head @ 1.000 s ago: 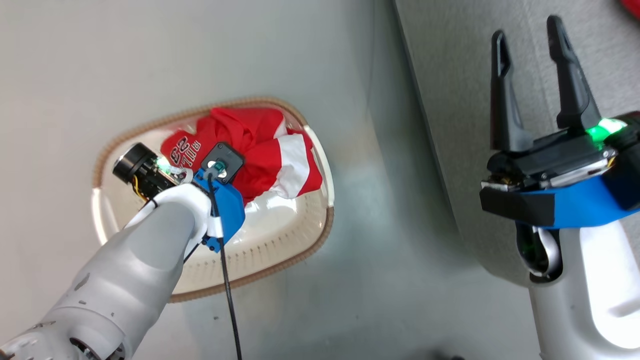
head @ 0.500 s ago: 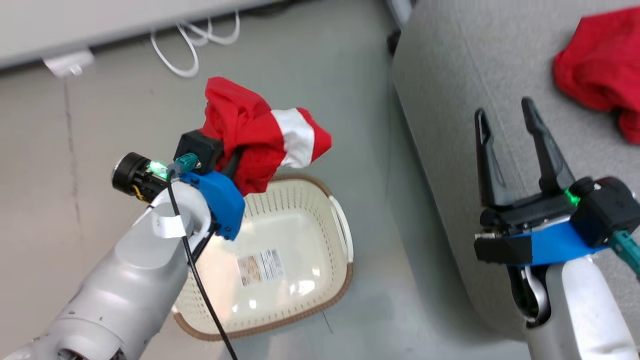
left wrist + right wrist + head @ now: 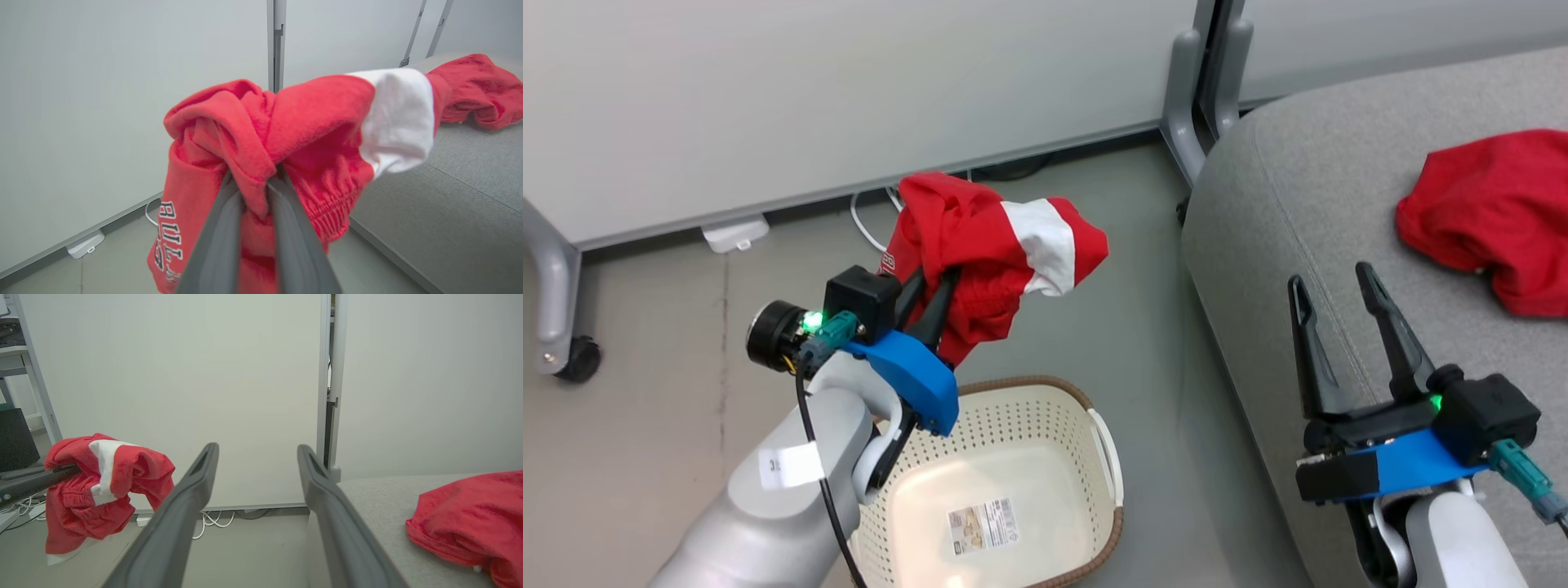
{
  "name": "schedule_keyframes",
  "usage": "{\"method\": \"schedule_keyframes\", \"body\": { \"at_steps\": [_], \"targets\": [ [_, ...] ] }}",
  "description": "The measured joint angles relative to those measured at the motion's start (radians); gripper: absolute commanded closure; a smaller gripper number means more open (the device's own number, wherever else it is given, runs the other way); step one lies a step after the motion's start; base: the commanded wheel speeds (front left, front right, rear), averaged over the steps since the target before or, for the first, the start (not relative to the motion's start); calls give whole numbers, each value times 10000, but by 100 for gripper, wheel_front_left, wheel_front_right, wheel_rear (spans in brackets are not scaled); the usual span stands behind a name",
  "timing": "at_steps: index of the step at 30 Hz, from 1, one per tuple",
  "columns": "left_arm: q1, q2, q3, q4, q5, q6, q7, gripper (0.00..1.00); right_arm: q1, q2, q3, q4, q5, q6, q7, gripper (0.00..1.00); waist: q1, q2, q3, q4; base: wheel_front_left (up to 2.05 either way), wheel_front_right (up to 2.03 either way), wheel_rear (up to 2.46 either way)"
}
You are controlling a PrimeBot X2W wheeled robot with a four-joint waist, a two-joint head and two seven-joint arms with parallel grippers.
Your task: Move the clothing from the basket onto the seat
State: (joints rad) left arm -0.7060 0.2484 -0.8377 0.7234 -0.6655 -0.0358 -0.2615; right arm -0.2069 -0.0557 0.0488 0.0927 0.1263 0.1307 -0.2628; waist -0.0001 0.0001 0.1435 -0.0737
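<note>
My left gripper is shut on a bunched red garment with a white panel, held in the air above the floor, past the basket's far rim. In the left wrist view the two grey fingers pinch a fold of the garment, and white lettering hangs at its lower left. The cream perforated basket stands on the floor below, holding only a paper label. Another red garment lies on the grey seat. Over the seat's near edge my right gripper stands open with nothing between its fingers.
A pale wall panel with grey metal legs runs behind. White cables and a small white box lie at its base. A caster wheel sits at the far left. Bare grey floor separates basket and seat.
My left gripper has lifted the red and white garment out of the basket and carried it nearly straight up. The head camera has tilted up, bringing the wall and seat into view.
</note>
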Motion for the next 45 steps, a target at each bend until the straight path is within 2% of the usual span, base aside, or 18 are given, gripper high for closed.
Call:
{"method": "schedule_keyframes", "body": {
  "at_steps": [13, 27, 35, 45],
  "targets": [
    [1464, -104, 867, -1896, 683, 355, -2, 100, 970, 31, 130, 337, 178, 0, 0, 0, 0, 0, -1087, 635, 0, 0, 0],
    [1801, -142, 915, -2462, 941, 439, -2, 100, 1000, 42, 855, 525, 468, 0, 0, 0, 0, 0, -1222, 930, 0, 0, 0],
    [1748, -186, 844, -2508, 1035, 437, -2, 100, 145, 46, 2034, 1018, 621, 0, 0, 0, 1, 0, -1078, 1088, 0, 0, 0],
    [1523, -512, 654, -2470, 1156, 349, -2, 100, -1228, 56, 3127, 2263, 1062, 0, 0, 0, 2, 0, -888, 1482, 0, 0, 0]
  ]
}}
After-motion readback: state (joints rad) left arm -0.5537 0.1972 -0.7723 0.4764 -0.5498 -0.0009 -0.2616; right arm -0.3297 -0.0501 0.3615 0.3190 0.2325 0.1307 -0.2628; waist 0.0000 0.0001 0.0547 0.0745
